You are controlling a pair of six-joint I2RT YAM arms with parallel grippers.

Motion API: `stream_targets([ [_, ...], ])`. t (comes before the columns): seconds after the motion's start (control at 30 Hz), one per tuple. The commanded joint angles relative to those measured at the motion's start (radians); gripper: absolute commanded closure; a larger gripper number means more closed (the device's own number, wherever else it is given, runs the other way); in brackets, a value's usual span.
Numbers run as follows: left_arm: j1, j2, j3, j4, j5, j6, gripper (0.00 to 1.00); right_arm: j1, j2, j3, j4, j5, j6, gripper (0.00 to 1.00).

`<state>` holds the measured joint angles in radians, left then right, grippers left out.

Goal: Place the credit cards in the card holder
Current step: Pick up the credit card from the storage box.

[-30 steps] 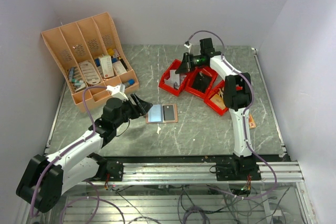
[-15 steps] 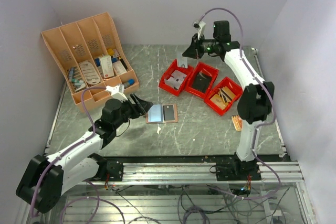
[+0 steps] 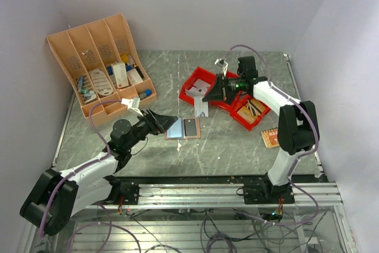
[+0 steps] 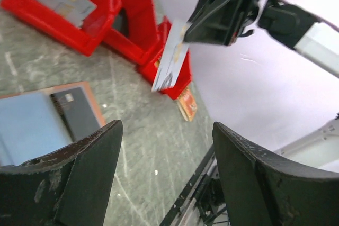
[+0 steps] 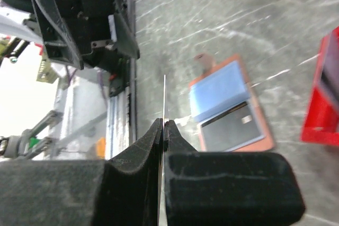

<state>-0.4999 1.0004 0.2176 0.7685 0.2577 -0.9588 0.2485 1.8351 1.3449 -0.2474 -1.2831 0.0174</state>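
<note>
At the far left, against the back wall, stands the orange slotted rack, which has no part in this. In front of it the left arm reaches low across the bench. The left jaws stand wide apart with nothing between them, just beside the left edge of the card holder. The holder lies opened flat near the middle of the bench, a blue panel on its left half and a dark one on its right.

Just beyond it to the right, the right jaws are pinched shut on a pale credit card. It hangs down from them by its top edge, near the holder but not touching it. Behind sit the red trays, one with a grey card in it. Farther right a small orange spiral notepad lies on the bench.

The step looks like the carry-over before insertion. I'd think the card wants tipping from hanging to nearly flat, with its free edge leading into a pocket mouth, and then sliding along rather than pushing down. The light holder will likely skid, so the left jaws would do well to pin its edge first. Which pocket is free, I can't tell.
</note>
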Motion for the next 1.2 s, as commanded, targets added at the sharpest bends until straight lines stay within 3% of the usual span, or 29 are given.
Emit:
stream_targets([
  [0.0,0.006,0.032,-0.020,0.259,0.132,-0.021,0.20,0.017,-0.121,-0.132,0.154,-0.097,0.102,1.00],
  [0.13,0.004,0.057,-0.038,0.339,0.160,-0.033,0.20,0.020,-0.197,-0.326,0.543,-0.123,0.378,1.00],
  [0.2,-0.004,0.064,-0.027,0.323,0.162,-0.020,0.20,0.022,-0.213,-0.389,0.647,-0.125,0.455,1.00],
  [0.33,-0.083,0.062,-0.001,0.259,0.111,0.058,0.19,0.021,-0.219,-0.384,0.589,-0.133,0.397,1.00],
  [0.43,-0.166,0.071,0.017,0.226,0.036,0.140,0.19,0.024,-0.223,-0.404,0.651,-0.142,0.441,1.00],
  [0.83,-0.281,0.282,0.085,0.370,-0.065,0.185,0.21,0.058,-0.219,-0.420,0.721,-0.158,0.497,1.00],
  [1.17,-0.290,0.374,0.150,0.372,-0.031,0.183,0.52,0.082,-0.221,-0.415,0.720,-0.168,0.497,1.00],
])
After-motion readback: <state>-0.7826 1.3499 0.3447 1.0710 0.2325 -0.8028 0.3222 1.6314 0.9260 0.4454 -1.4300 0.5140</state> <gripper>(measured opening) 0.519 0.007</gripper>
